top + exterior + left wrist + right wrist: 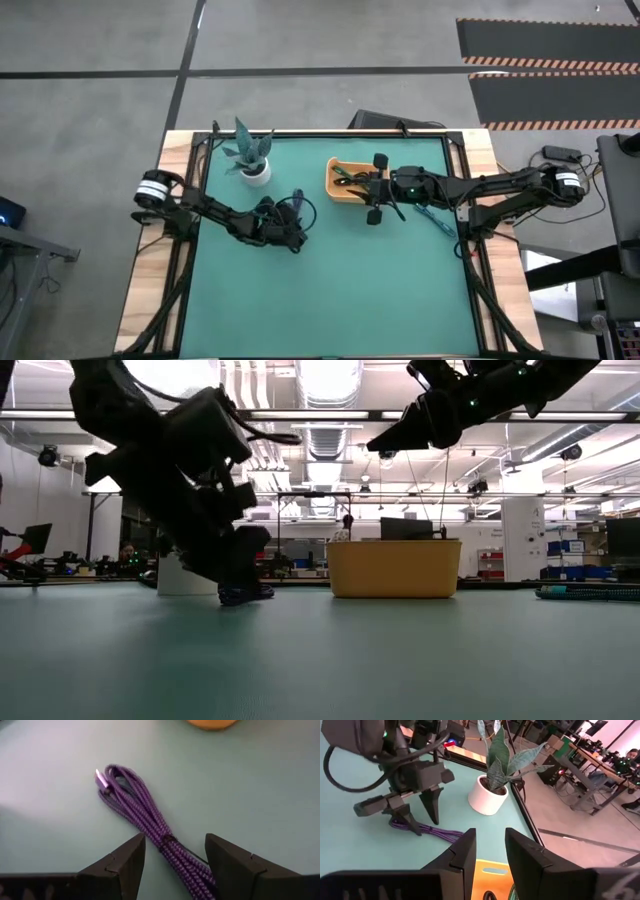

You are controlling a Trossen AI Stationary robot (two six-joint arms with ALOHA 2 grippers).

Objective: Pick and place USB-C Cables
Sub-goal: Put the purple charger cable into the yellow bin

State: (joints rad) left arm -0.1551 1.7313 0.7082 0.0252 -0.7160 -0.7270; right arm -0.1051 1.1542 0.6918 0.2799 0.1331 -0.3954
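Note:
A dark blue-purple braided cable bundle (142, 812) lies flat on the green table, bound by a tie at its middle. My left gripper (175, 841) is open and low over it, one finger on each side of the bundle near the tie, as the right wrist view also shows (417, 822). My right gripper (490, 834) is open and empty, raised over the orange tray (338, 185). The tray holds dark and green cables (348, 177). A teal cable (432, 216) lies on the table to the right of the tray.
A potted plant in a white pot (254, 165) stands near the far left corner, just beyond my left gripper (290, 222). The tray (395, 568) sits at the far middle of the table. The near half of the green mat (330, 300) is bare.

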